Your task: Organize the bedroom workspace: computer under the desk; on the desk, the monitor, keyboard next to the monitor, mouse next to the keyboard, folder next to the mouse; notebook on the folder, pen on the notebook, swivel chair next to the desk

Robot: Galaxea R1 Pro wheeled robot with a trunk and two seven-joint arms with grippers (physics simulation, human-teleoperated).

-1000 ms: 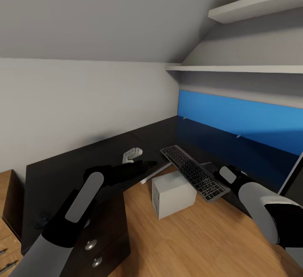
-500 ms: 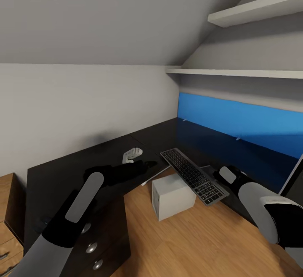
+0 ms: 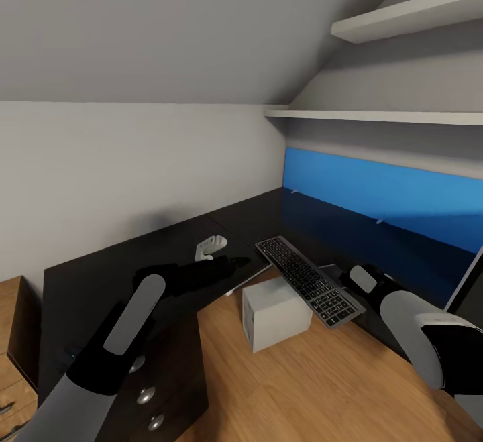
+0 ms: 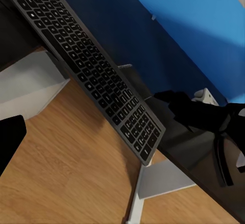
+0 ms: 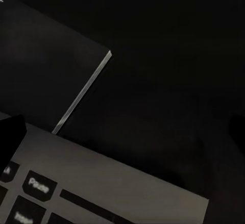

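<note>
The keyboard [image 3: 308,281] hangs tilted off the black desk [image 3: 114,274] edge, above the grey computer [image 3: 275,311] that stands on the floor. My right gripper [image 3: 354,280] is at the keyboard's near end, its fingers spread; in the right wrist view the keyboard's corner [image 5: 112,188] lies close under one finger [image 5: 10,137]. My left gripper [image 3: 236,264] is open over the desk's inner corner, a short way from the keyboard's far end. The left wrist view looks along the keyboard [image 4: 87,66] to the right gripper [image 4: 176,101]. The monitor [image 3: 469,274] shows as a pale edge at the right border.
A blue back panel [image 3: 382,187] runs behind the desk, with two white shelves [image 3: 376,112] above. A small white object [image 3: 209,246] lies on the desk near my left gripper. The black drawer unit [image 3: 144,394] is below my left arm, and a wood cabinet [image 3: 13,335] stands at the far left.
The head view has shifted slightly since a second ago. Both arms and the keyboard hold their places.
</note>
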